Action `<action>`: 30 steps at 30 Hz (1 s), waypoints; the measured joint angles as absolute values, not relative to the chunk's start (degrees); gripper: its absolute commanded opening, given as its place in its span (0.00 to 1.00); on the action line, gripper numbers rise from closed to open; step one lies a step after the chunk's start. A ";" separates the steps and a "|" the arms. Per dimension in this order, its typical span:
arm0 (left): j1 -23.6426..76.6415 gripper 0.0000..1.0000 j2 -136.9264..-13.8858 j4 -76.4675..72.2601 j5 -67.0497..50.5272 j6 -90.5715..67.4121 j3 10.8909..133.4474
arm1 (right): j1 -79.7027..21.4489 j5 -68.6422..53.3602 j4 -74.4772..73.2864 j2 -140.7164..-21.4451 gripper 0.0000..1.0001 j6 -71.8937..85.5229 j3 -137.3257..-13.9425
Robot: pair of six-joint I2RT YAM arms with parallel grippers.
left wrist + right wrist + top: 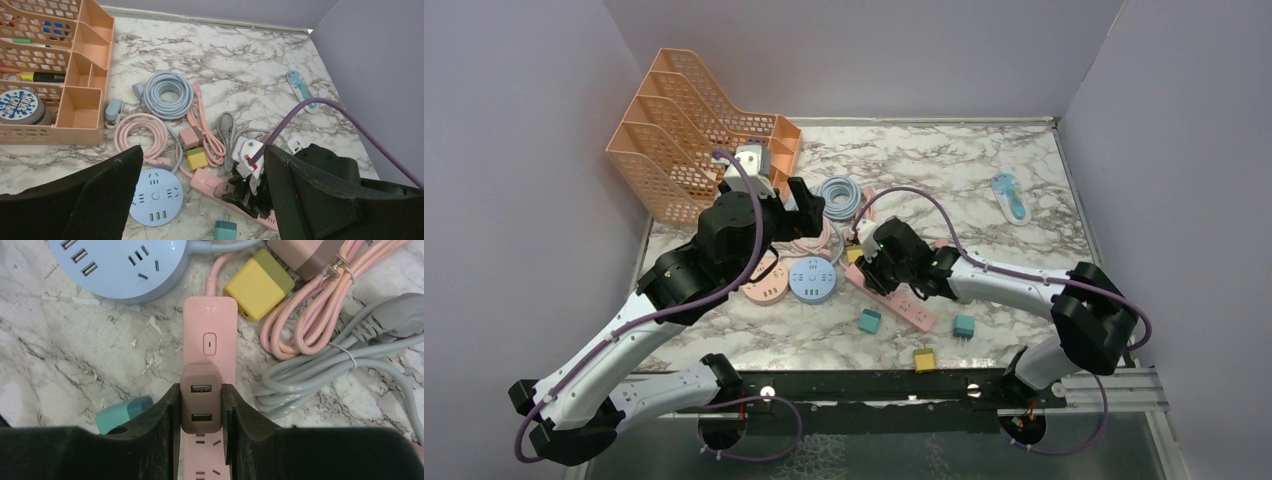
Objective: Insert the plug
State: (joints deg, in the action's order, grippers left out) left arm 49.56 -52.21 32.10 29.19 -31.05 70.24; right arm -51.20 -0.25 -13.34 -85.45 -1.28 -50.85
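A pink power strip (208, 325) lies on the marble table, its switch at the far end; it also shows in the top view (914, 312) and the left wrist view (212, 182). My right gripper (201, 396) is shut on a brown two-port USB charger plug (201, 405), held upright over the strip's first socket just behind the switch. Its prongs are hidden under its body. My left gripper (200, 155) is open and empty, high above the cables, left of the strip (799, 205).
A round blue socket hub (812, 279) and a round pink one (765, 288) lie left of the strip. A yellow plug (257, 285), pink cables and a grey cable (320, 375) lie by the strip's far end. Teal plugs (870, 321) lie nearer. An orange file rack (689, 130) stands back left.
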 measured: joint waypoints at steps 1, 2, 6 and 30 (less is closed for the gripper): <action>49.56 0.93 -52.27 32.16 29.19 -31.00 70.54 | -51.40 -0.03 -13.61 -86.30 0.01 -1.19 -51.03; 49.56 0.93 -52.29 32.16 29.19 -30.96 70.78 | -51.59 0.32 -13.39 -87.13 0.01 -0.89 -51.11; 49.56 0.93 -52.31 32.21 29.21 -30.81 71.99 | -52.95 2.66 -13.65 -87.64 0.01 0.10 -51.59; 49.56 0.93 -53.98 33.15 29.21 -30.39 73.82 | -54.59 7.14 -9.80 -84.14 0.53 13.32 -45.93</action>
State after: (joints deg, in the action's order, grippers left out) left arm 49.56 -53.98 33.15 29.21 -30.39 73.82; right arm -54.59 7.14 -9.80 -84.14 13.32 -45.93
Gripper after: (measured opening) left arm 0.930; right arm 0.454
